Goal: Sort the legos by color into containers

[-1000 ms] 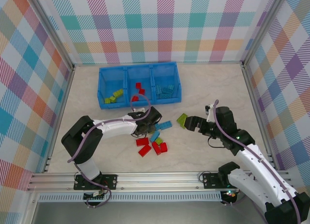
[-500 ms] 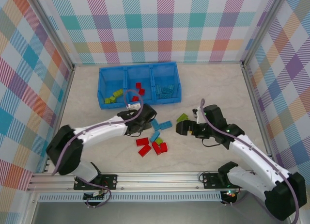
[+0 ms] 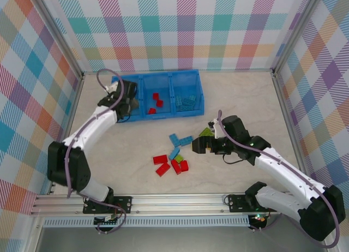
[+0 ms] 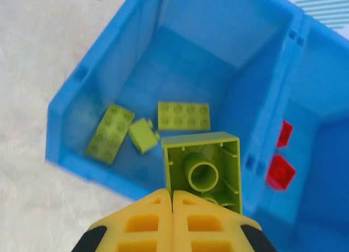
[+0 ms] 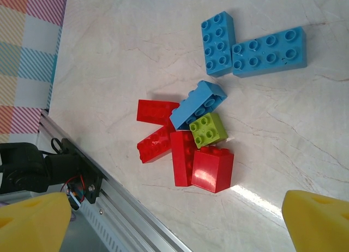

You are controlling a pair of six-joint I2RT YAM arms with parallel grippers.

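**Green brick held over its compartment as the sorting goes on**

A green brick [image 4: 202, 170] is gripped by the left fingers [image 4: 172, 200], which are closed on its near edge, hollow underside up. It is held above the left compartment [image 4: 180, 72] of the tray [image 3: 163, 73], apart from the floor. Three green pieces [image 4: 184, 115] are already lying there. Red bricks [image 3: 155, 96] are seen in the middle compartment and blue bricks [image 3: 186, 102] in the right one.

The step in hand is judged to be the drop. The brick is already over the compartment, so little more than an opening of the fingers seems to be called for. Its far edge hangs near the wall shared with the red compartment, and a bounce over that wall could not be ruled out.

In front of the tray, on the counter [image 3: 245, 99], the right fingers [image 3: 198, 145] are spread wide and nothing is held in them. A loose pile [image 5: 191, 140] of red, blue and green pieces lies beneath them. Two flat blue bricks [image 5: 256, 50] are set touching, between the pile and the tray. One more green piece [image 3: 206, 132] rests just beside the right fingers.

For that arm, a descent onto a single brick at the pile's edge would be needed, since the pieces lie against one another.
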